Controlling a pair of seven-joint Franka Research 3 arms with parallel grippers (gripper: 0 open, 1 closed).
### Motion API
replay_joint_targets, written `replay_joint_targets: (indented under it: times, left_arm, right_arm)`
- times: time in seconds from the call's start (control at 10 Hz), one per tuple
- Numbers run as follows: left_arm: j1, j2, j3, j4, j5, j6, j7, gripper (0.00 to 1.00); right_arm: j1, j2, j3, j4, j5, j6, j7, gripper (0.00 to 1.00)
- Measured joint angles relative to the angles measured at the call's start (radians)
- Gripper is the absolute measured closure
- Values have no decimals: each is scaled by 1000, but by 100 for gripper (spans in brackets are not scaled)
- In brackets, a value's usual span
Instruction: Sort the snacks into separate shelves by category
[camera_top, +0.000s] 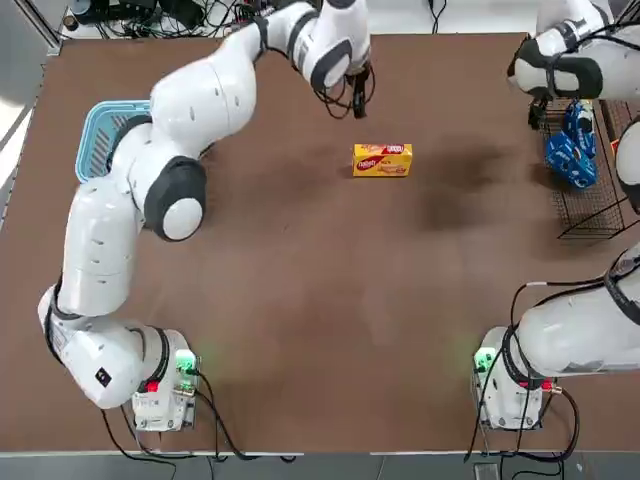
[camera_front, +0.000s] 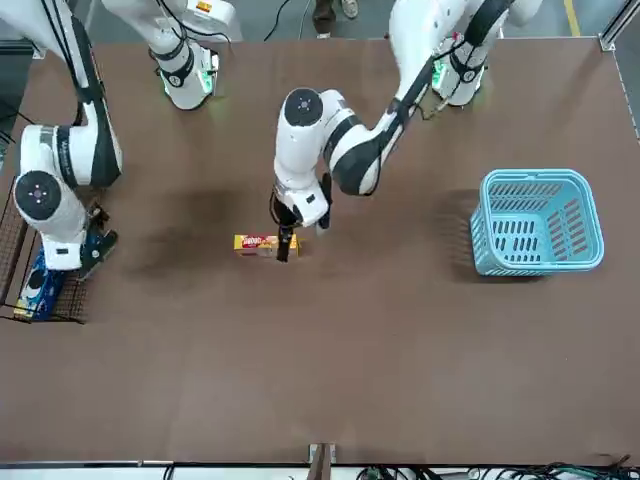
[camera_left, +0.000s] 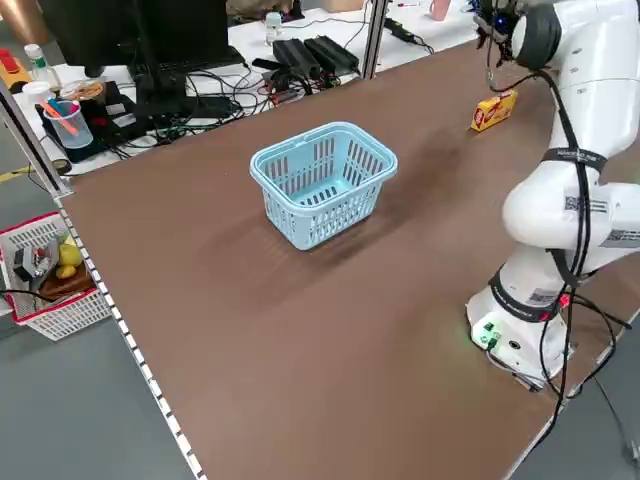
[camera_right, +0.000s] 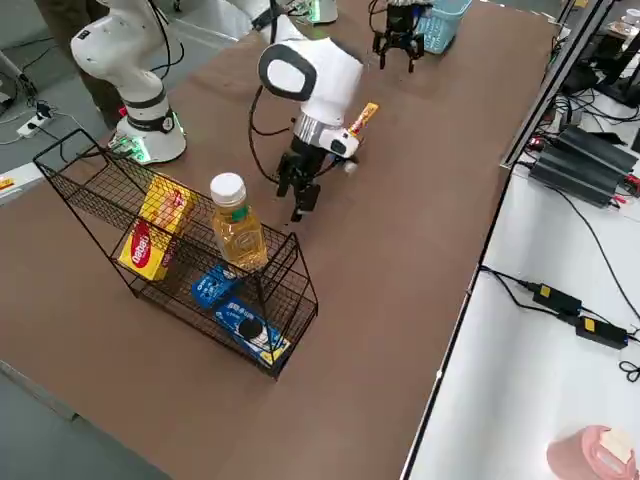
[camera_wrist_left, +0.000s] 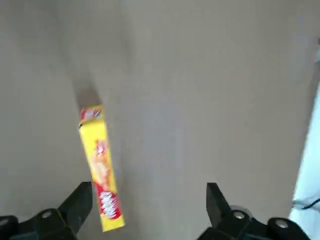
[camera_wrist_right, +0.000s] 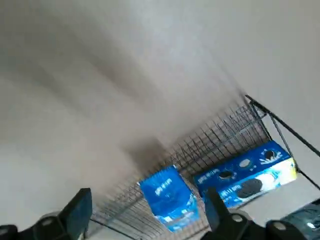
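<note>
The yellow-orange rectangular box (camera_top: 382, 160) lies flat on the brown table (camera_top: 300, 300), long axis nine-to-three; left hand (camera_top: 358, 103) wide, empty, apparently above at eleven o'clock.

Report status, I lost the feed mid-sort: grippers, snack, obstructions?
Left gripper open, above the table beside the yellow-orange snack box. Right gripper open, empty, by the black wire rack. Nothing blocking the box.

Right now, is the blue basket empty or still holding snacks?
Empty. The left side view looks into the blue basket and shows only its bare slotted walls and floor. One yellow box lies out on the table.
</note>
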Motion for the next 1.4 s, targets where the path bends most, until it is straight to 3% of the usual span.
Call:
replay_joint_targets:
  times: [0.3, 0.5, 0.7, 0.9, 1.2, 1.4]
  left_arm:
    - [129, -71, 6, -17, 49, -229, 99, 0]
    - [216, -117, 5, -25, 57, -349, 266, 0]
    - [307, -182, -4, -66, 57, -386, 383, 0]
    - [408, -255, -23, -134, 38, -398, 538, 0]
    - [586, -408, -25, -256, -74, -447, 886, 0]
    - [733, -500, -25, -307, -133, -527, 1201, 0]
  right_arm:
    - [28, 0, 0, 4, 237, -9, 149, 0]
    - [50, -3, 0, 8, 380, -15, 238, 0]
    - [65, -21, 1, 13, 456, -16, 375, 0]
    - [88, -32, 3, 14, 604, -23, 638, 0]
    - [132, -34, 9, 8, 745, -18, 1085, 0]
    - [134, -33, 6, -4, 898, -16, 1227, 0]
